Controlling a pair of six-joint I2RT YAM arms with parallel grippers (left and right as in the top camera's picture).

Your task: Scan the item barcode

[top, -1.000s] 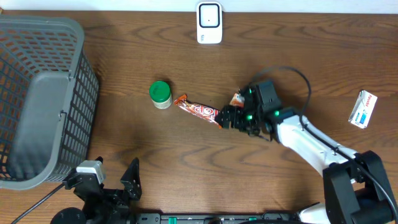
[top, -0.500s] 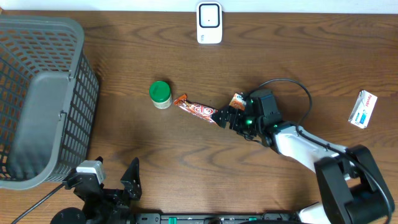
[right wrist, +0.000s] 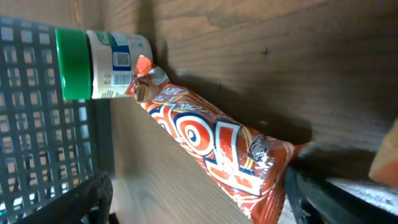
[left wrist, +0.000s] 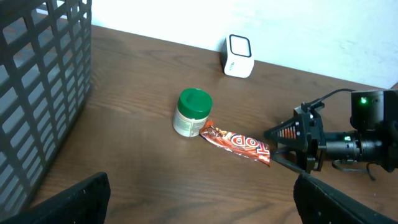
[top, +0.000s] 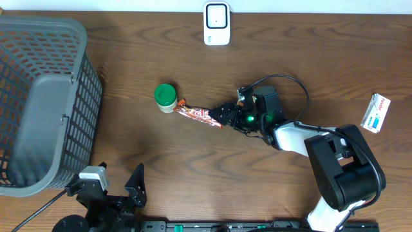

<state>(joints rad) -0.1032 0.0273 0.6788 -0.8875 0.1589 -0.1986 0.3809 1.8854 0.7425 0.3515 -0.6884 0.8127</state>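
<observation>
A red and orange candy bar (top: 197, 114) lies on the wooden table, its left end touching a green-lidded jar (top: 166, 98). My right gripper (top: 225, 116) is open low over the table, with the bar's right end (right wrist: 249, 168) between its fingers (right wrist: 329, 199). The jar (right wrist: 102, 62) shows a printed label in the right wrist view. A white scanner (top: 216, 24) stands at the table's back edge. My left gripper (top: 114, 187) is open at the front edge with nothing in it; its fingers (left wrist: 68, 202) frame the bar (left wrist: 236, 143) from afar. No barcode on the bar shows.
A large grey mesh basket (top: 38, 96) fills the left side of the table. A small white box (top: 376, 113) lies at the far right. The right arm's cable (top: 283, 80) loops just behind the gripper.
My right gripper has slid left along the table onto the candy bar's end. The bar has shifted left until it touches the jar. The left arm has not moved.
</observation>
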